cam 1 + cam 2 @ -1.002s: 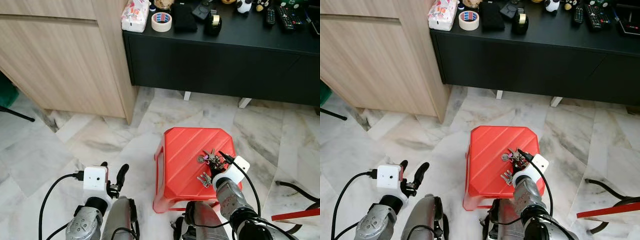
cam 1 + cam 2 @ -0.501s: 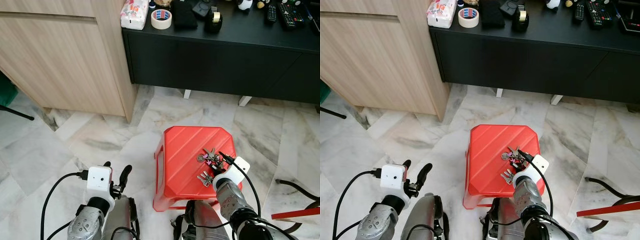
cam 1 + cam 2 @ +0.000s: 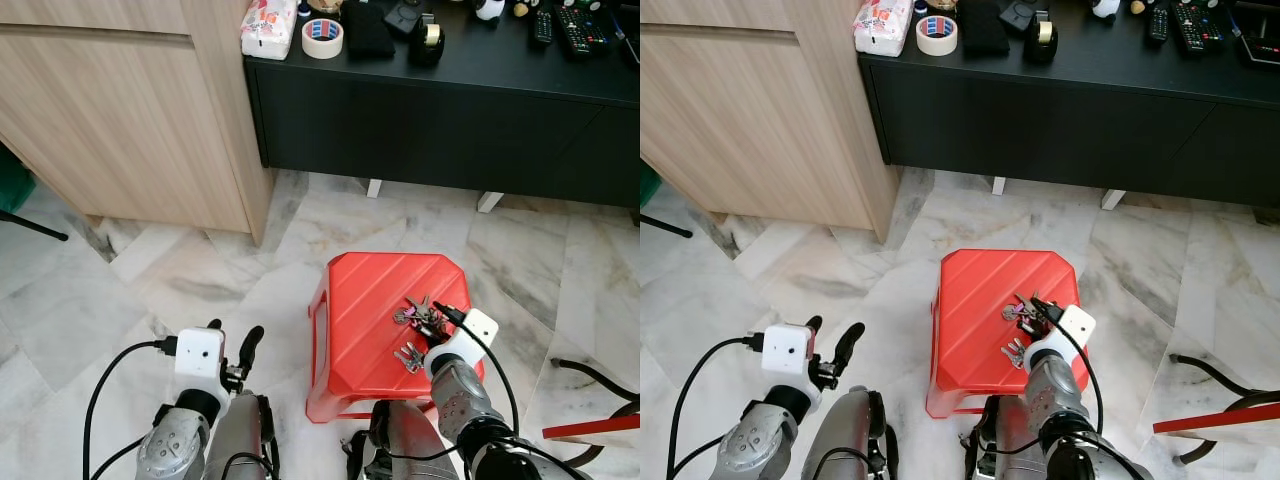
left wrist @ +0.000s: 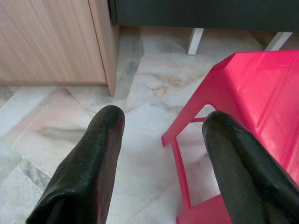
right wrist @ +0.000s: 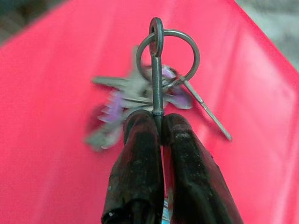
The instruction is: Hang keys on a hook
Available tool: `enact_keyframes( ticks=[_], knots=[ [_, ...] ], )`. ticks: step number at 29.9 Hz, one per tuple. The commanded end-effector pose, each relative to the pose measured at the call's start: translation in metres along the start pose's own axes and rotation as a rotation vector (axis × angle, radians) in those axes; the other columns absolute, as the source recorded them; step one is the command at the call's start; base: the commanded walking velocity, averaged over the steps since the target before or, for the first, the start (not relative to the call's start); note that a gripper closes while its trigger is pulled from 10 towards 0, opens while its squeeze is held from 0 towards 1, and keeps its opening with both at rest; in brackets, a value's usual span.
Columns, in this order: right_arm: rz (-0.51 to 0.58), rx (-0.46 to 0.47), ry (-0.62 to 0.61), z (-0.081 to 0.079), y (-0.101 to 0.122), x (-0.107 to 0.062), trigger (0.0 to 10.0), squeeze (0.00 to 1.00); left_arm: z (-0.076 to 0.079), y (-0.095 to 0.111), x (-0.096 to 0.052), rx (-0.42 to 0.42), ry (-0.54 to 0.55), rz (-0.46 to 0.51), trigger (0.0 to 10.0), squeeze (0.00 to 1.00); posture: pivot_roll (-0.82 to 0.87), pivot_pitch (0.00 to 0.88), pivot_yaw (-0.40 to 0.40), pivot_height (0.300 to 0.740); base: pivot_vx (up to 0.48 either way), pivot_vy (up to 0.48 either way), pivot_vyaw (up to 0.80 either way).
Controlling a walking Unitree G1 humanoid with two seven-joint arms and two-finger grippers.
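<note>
Keys: the keys point(image 5: 140, 100) are lying bunched on the red stool point(image 3: 365, 300), ring upright.
Right gripper: the right gripper point(image 5: 158, 122) is pinching the ring's metal stem, fingers closed on it.
Progress: grasp made; lifting and hanging are remaining, no hook in sight.
Left gripper: the left gripper point(image 4: 161, 154) is hanging open at the stool's 9 o'clock.
Surroundings: black cabinet point(image 3: 440, 110) at 12 o'clock, wooden cupboard point(image 3: 120, 110) at 10.

Even, soft daylight, sharp head views — the keys point(image 5: 140, 95) blur, perhaps too close for focus.
</note>
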State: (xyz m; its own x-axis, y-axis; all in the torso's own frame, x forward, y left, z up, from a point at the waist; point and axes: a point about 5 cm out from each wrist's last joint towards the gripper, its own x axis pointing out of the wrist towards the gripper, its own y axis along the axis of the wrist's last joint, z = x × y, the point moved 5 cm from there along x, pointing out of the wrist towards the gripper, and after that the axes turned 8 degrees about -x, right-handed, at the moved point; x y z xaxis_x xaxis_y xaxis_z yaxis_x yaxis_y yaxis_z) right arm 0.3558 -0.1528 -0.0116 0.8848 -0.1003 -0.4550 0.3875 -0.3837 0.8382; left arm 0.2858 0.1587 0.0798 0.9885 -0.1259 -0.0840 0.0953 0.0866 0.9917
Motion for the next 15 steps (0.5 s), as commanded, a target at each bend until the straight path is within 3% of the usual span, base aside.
enact_keyframes(
  ticks=[1,7,12,15],
  knots=[
    [-0.005,-0.022,-0.006,0.006,-0.01,-0.004,0.0,0.0,-0.003,-0.013,-0.001,0.004,0.016,-0.036,10.0,0.0,0.1,0.25,-0.076,0.646,0.0,0.0,0.0],
    [0.088,-0.117,0.022,0.004,-0.006,-0.011,0.0,0.0,-0.002,-0.011,0.009,0.001,0.016,-0.019,10.0,0.0,0.09,0.21,-0.082,0.646,0.0,0.0,0.0],
    [0.124,-0.137,0.027,0.004,-0.001,-0.013,0.0,0.0,-0.004,-0.011,0.017,-0.002,0.022,-0.013,10.0,0.0,0.08,0.184,-0.085,0.646,0.0,0.0,0.0],
    [0.214,-0.184,0.051,0.0,0.017,-0.016,0.0,0.0,-0.005,-0.015,0.025,-0.007,0.027,-0.01,10.0,0.0,0.06,0.145,-0.089,0.646,0.0,0.0,0.0]
  ],
)
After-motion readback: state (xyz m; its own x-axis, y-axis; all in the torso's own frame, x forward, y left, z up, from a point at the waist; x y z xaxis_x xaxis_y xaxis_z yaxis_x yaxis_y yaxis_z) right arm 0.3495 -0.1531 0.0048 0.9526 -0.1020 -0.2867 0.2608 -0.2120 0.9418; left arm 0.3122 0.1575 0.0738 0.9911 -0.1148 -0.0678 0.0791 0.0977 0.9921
